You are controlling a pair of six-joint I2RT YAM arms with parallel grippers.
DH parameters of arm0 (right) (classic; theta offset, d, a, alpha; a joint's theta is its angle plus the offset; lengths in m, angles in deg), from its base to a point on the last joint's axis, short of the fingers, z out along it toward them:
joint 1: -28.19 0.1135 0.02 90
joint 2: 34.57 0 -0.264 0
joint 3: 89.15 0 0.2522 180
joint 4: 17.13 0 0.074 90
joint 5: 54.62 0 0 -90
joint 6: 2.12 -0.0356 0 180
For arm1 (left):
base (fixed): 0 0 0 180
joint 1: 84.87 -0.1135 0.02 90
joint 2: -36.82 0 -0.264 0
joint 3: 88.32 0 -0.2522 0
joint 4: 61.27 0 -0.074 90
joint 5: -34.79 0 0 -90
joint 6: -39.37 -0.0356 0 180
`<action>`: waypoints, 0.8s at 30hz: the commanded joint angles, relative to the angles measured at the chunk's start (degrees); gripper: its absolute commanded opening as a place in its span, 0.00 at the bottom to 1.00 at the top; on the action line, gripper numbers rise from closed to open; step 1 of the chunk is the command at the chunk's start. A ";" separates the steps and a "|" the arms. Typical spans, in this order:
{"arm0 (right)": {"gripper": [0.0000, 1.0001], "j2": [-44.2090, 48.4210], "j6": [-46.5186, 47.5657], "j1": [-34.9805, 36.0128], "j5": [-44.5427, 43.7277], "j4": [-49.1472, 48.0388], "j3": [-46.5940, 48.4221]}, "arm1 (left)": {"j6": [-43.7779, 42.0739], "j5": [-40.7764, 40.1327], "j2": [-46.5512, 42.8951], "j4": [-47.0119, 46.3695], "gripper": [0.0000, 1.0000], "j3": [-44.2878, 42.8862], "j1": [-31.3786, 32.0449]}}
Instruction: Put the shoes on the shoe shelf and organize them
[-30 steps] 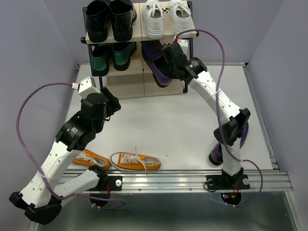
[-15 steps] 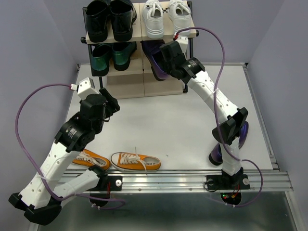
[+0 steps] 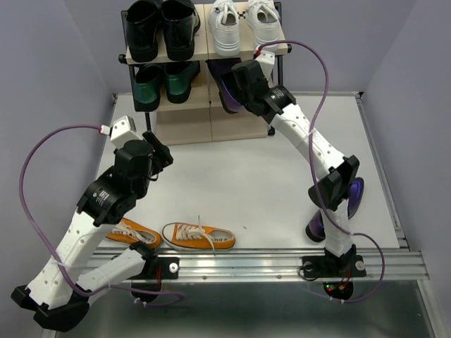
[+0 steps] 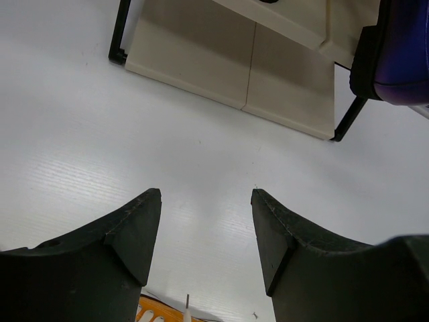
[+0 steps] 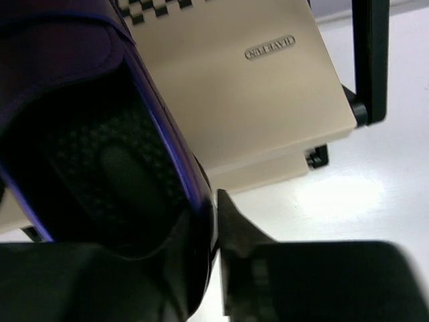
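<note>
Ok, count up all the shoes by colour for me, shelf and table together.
Black shoes: 2
White sneakers: 2
Green shoes: 2
Purple loafers: 2
Orange sneakers: 2
Total: 10

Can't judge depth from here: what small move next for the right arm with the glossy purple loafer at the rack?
Probably ease the right gripper forward a little, then open. It is shut on the rim of the glossy purple loafer, which seems only partly inside the middle tier of the black-framed beige shoe shelf, tilted rather than flat.
</note>
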 commanded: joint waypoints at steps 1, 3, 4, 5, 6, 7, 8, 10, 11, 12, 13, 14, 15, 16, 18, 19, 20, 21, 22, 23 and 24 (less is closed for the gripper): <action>0.31 1.36 -2.31 -0.34 -3.20 -12.81 3.61 | 0.11 -1.98 -1.07 0.10 0.67 -0.77 -0.29; 0.40 1.62 -2.22 -0.34 -2.76 -13.25 2.81 | 0.20 -2.06 -1.16 0.18 0.67 -0.59 -0.20; 0.41 1.88 -2.39 -0.34 -2.58 -13.43 2.46 | 0.20 -2.06 -1.08 0.10 0.67 -0.51 -0.20; 0.42 2.06 -2.57 -0.34 -2.23 -13.52 1.76 | 0.20 -2.06 -1.08 0.10 0.67 -0.33 -0.20; 0.42 2.15 -2.66 -0.34 -1.88 -13.60 1.41 | 0.20 -2.06 -1.16 0.10 0.67 -0.42 -0.20; 0.43 2.50 -2.75 -0.34 -1.71 -13.69 1.23 | 0.20 -1.98 -1.08 0.01 0.67 -0.33 -0.20; 0.47 2.67 -2.84 -0.34 -1.44 -13.78 0.88 | 0.20 -1.98 -1.08 0.09 0.67 -0.24 -0.20; 0.50 3.29 -2.84 -0.34 -0.30 -13.96 -0.17 | 0.20 -1.98 -0.99 0.01 0.67 -0.24 -0.29; 0.54 3.99 -2.92 -0.34 0.75 -13.96 -0.70 | 0.28 -1.89 -0.99 -0.17 0.67 -0.16 -0.20; 0.58 4.34 -2.75 -0.34 1.37 -14.13 -1.84 | 0.28 -1.89 -0.90 -0.26 0.67 -0.07 -0.29; 0.61 4.87 -2.75 -0.34 2.07 -14.65 -2.63 | 0.28 -1.80 -0.90 -0.26 0.67 -0.07 -0.20; 0.67 5.74 -2.84 -0.34 2.68 -14.83 -3.51 | 0.28 -1.63 -0.90 -0.43 0.67 0.02 -0.29; 0.72 6.10 -2.66 -0.34 3.56 -15.01 -4.21 | 0.28 -1.62 -0.81 -0.43 0.67 0.02 -0.20; 0.75 6.54 -2.92 -0.34 4.00 -15.01 -5.35 | 0.37 -1.45 -0.81 -0.52 0.67 0.20 -0.20; 0.82 7.76 -2.92 -0.34 4.79 -15.10 -6.59 | 0.37 -1.19 -0.72 -0.78 0.67 0.29 -0.29; 0.84 8.21 -2.92 -0.34 5.06 -15.45 -7.29 | 0.46 -1.10 -0.64 -0.78 0.67 0.37 -0.29; 0.86 8.73 -2.84 -0.34 5.41 -15.71 -8.69 | 0.46 -0.92 -0.64 -0.96 0.67 0.46 -0.29; 0.90 9.87 -2.58 -0.34 6.29 -16.58 -9.57 | 0.46 -0.92 -0.55 -1.05 0.67 0.55 -0.20; 0.92 10.49 -2.31 -0.34 6.73 -17.03 -11.23 | 0.55 -0.83 -0.46 -1.05 0.67 0.64 -0.20; 0.95 11.11 -2.05 -0.34 7.17 -17.47 -12.03 | 0.55 -0.83 -0.46 -1.05 0.67 0.64 -0.29; 0.96 12.07 -1.61 -0.34 7.96 -17.91 -12.65 | 0.55 -0.83 -0.46 -1.05 0.67 0.64 -0.29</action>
